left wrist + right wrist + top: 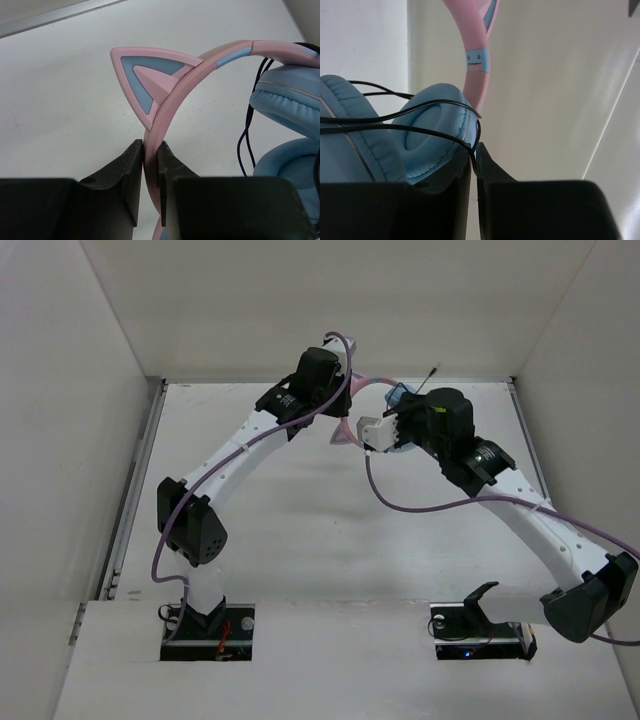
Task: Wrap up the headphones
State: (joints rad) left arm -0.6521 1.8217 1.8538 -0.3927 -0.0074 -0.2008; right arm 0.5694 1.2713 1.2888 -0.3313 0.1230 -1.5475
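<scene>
Left fingers (129, 175) clamp the headphones (172, 87); right fingers (457, 185) pinch the cable (445, 102).

The headphones (200, 65): pink band with a pointy cat ear (150, 85), light blue padded cups (430, 135) side by side, thin black cable (370, 129) looped across them. The band is clamped in the left pincer (151, 170).

near table (320, 560) free; headphones (397, 397) and arms (250, 440) crowd the far end.
</scene>
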